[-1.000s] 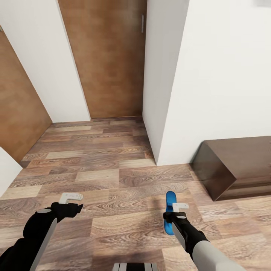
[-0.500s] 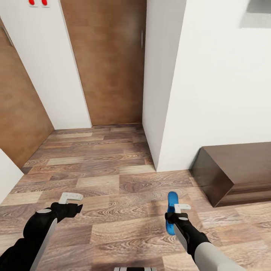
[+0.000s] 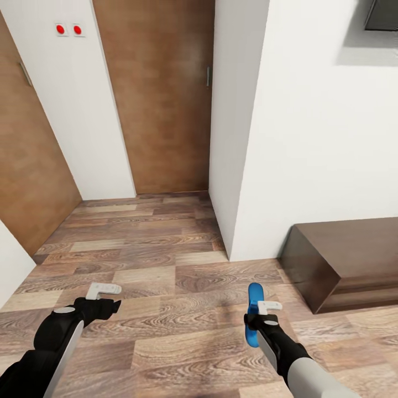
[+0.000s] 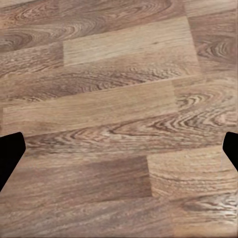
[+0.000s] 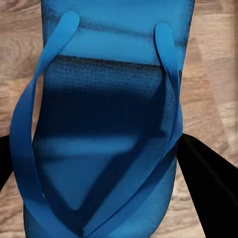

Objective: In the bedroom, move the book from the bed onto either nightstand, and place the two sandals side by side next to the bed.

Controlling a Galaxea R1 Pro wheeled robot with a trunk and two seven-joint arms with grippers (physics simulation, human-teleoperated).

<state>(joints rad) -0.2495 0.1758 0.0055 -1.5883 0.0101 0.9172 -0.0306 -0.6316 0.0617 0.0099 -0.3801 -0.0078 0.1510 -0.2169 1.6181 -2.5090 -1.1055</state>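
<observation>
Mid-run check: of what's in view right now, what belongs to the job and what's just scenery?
Job: blue sandal clamped in the right gripper; left gripper, open, carrying nothing.

Scenery: brown doors, two red wall buttons, low dark wood cabinet, plank floor.

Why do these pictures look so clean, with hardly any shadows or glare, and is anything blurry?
Head view: even, flat light; only a faint shadow on the floor near the right gripper, and a dim sheen on the dark cabinet. Left wrist view: the wood grain is soft. Right wrist view: the blue sandal is very close, its weave slightly smeared.
</observation>
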